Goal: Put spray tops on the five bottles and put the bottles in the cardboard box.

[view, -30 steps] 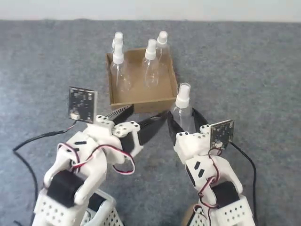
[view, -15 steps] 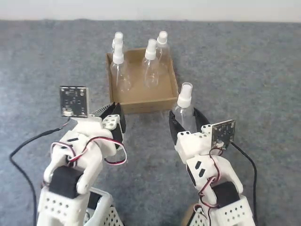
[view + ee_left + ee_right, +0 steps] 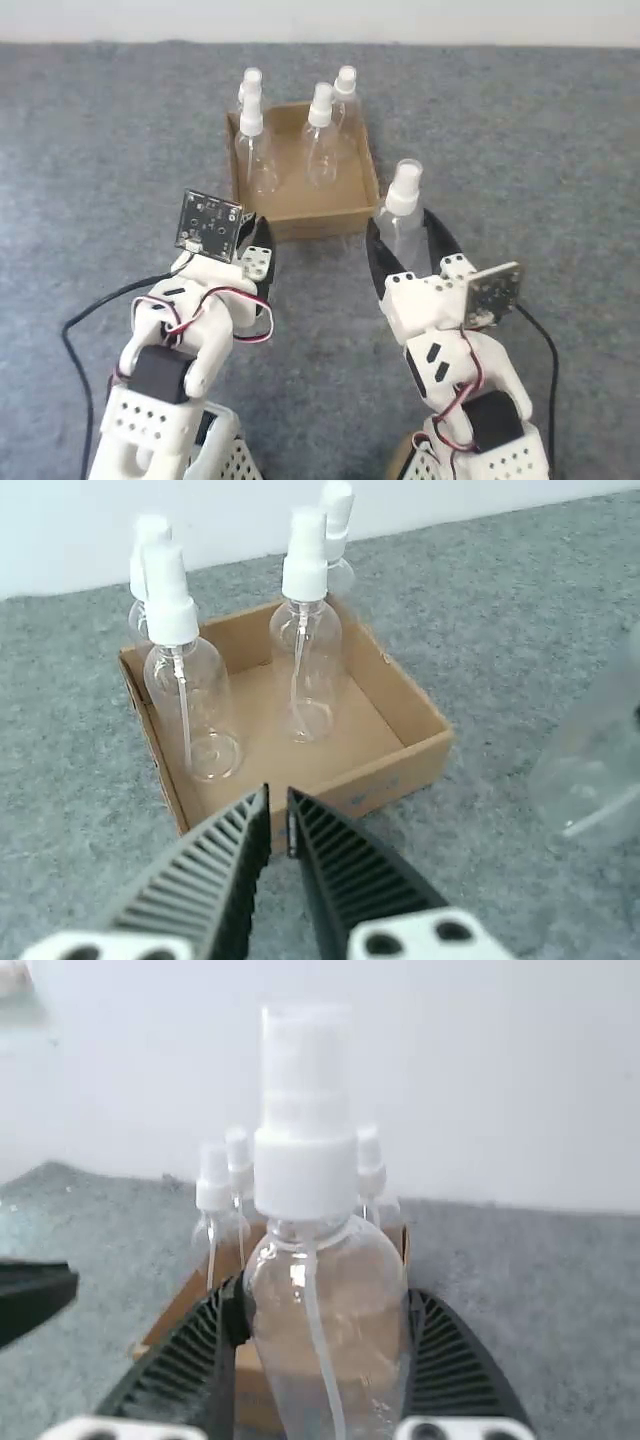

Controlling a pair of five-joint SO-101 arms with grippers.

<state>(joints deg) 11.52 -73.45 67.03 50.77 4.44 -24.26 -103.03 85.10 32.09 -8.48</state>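
While the right gripper [image 3: 403,232] clasps the held bottle [image 3: 325,1350] by its clear body, one black finger on each side, that bottle stands upright with its white spray top [image 3: 405,186] fitted. In the high view it sits just outside the cardboard box [image 3: 305,222], beside the near right corner, over the grey table cover [image 3: 540,150]. The gripper hides its base, so I cannot tell whether the base touches the cover.

Left gripper [image 3: 278,798]: fingers drawn together to a thin slit, nothing between them. It hangs on the near side of the box, tips pointing at the front wall near the left corner, apart from the cardboard.

Box: shallow, brown, open on top. Two bottles stand upright inside, both capped in white. The left-hand bottle [image 3: 252,150] is by the left wall and the right-hand bottle [image 3: 320,140] is right of the middle. Their dip tubes show through the plastic in the left wrist view.

Two more capped bottles stand at the far rim: the far-left bottle [image 3: 250,82] at one corner and the far-right bottle [image 3: 345,85] at the other. They look to be just behind the back wall, but I cannot settle whether they are inside or outside.
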